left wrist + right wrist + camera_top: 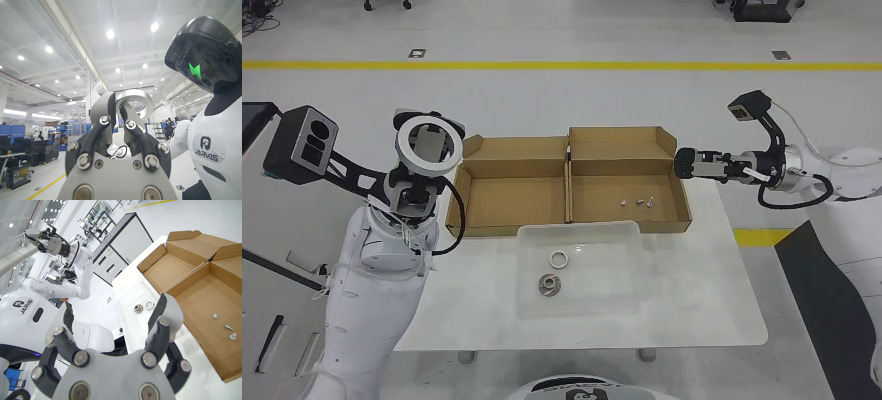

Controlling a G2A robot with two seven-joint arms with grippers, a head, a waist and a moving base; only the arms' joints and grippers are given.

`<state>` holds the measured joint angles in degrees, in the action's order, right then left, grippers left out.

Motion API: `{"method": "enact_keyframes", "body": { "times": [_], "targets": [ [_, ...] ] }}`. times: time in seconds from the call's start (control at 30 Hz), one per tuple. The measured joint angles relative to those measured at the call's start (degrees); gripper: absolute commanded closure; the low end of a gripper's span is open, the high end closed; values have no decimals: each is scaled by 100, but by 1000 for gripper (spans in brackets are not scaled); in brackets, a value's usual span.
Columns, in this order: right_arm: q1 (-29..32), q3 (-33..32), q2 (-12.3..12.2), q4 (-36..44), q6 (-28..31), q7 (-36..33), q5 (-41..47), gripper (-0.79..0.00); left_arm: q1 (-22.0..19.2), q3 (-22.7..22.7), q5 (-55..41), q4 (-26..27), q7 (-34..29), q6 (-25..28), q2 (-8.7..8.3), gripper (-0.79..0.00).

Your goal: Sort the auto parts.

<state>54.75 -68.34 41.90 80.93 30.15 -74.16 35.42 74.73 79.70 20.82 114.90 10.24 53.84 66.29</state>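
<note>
Brown boxes (512, 200); white tray (602, 288); silver ring (146, 99).

White floor (592, 30), yellow line (542, 65); ceiling lights (110, 34); grey cabinet (124, 237), possibly metal.

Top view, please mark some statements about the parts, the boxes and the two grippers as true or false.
1. The left gripper is shut on a large metal ring. True.
2. Three small fasteners lie in the white tray. False: the small fasteners lie in the right cardboard box.
3. The white tray holds a small ring and a flanged part. True.
4. The right gripper grips a bolt. False: its fingers are open with nothing between them, beside the right cardboard box.
</note>
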Motion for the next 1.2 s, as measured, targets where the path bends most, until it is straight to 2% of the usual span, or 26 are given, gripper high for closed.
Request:
{"method": "enact_keyframes", "body": {
  "times": [0.33, 0.43, 0.63, 0.8, 1.0, 1.2],
  "targets": [
    [0, 0, 0, 0, 0, 0, 0, -785, -10, -7, 0, 31, -10, 10, 1, 0],
    [0, 0, 0, 0, 0, 0, 0, -785, -75, -25, 81, 45, -199, -81, 5, 0],
    [0, 0, 0, 0, 0, 0, 0, -785, -326, -98, 419, -162, -1309, -430, -49, 0],
    [0, 0, 0, 0, 0, 0, 0, -785, -461, -129, 583, -320, -2713, -652, -155, 0],
    [0, 0, 0, 0, 0, 0, 0, -785, -651, -229, 531, -569, -4246, -577, -281, 0],
    [0, 0, 0, 0, 0, 0, 0, -785, -1292, -631, 502, -1091, -5530, -495, -353, 0]
  ]
}}
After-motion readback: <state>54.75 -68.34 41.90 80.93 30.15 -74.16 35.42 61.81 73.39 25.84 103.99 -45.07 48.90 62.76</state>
